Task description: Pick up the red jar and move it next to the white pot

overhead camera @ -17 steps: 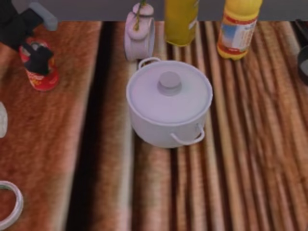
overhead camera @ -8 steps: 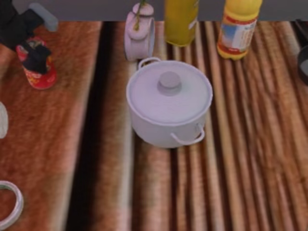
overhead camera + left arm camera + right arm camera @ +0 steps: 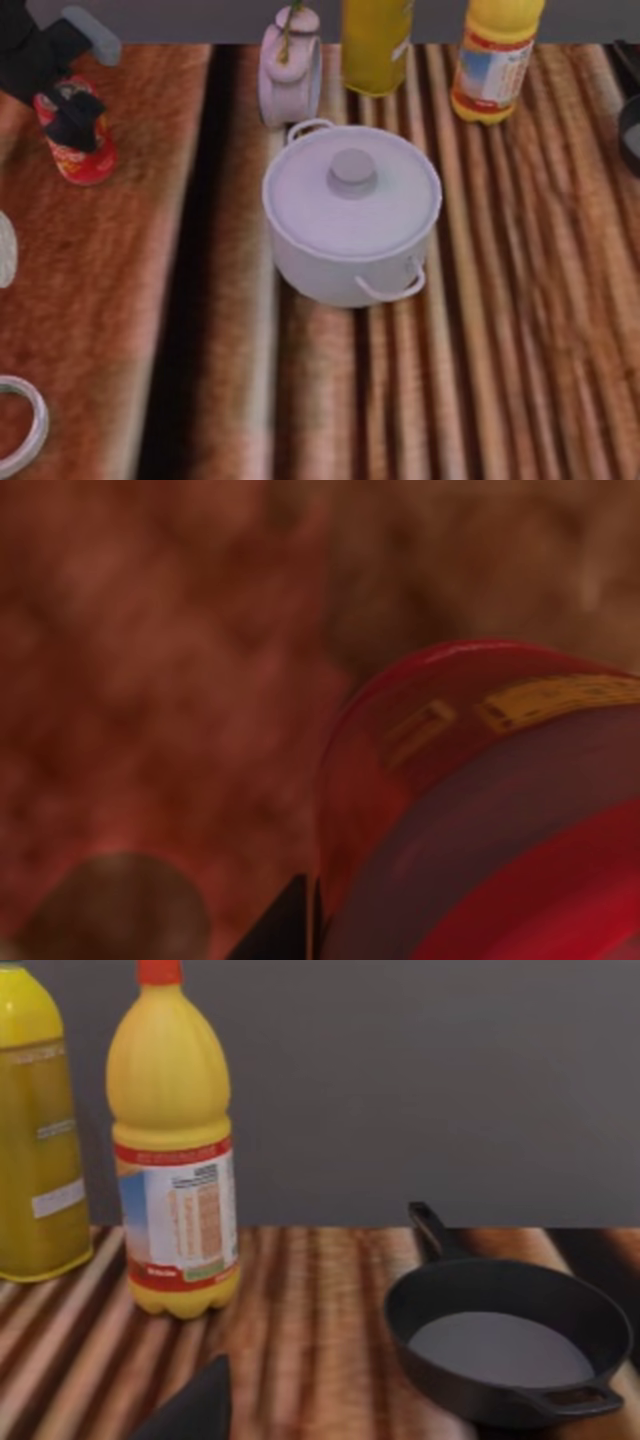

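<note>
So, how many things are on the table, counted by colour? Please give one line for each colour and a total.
Red: 1, the small red jar, held in the left gripper.
White: 2, the large round white pot and the small white alarm clock.
Yellow: 2, the two tall yellow bottles.
Black: 1, the black frying pan.
Total: 6, leaving out two pale things cut off at the left edge.

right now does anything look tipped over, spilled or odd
Nothing spilled. The red jar leans at the table's far left, with the left pincer on it. The pot has its lid on, and both yellow bottles stand upright.
</note>
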Robot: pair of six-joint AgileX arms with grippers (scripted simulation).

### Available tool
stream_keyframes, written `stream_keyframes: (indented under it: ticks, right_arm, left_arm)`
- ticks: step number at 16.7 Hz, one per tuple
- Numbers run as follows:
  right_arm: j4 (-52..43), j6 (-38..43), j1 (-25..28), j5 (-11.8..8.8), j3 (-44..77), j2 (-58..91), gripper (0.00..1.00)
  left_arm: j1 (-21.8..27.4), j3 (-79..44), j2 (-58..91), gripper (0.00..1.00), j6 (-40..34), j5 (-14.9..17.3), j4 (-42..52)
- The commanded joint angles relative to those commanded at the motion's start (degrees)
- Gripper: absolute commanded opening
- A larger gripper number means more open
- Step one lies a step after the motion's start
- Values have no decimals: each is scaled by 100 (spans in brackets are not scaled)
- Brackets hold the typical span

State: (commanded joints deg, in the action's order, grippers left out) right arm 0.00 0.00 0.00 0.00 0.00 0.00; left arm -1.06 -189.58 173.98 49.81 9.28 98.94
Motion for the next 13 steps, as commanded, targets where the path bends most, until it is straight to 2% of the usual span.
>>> stream_keyframes:
  ticks: [10,13]
  right_arm:
    - [0,0,0,0,0,0,100]
    - [0,0,0,0,0,0,100]
  left_arm:
    - [-23,6,-9,0,10,-2,-5]
    - [-42,330,-347,0,40,-9,-214]
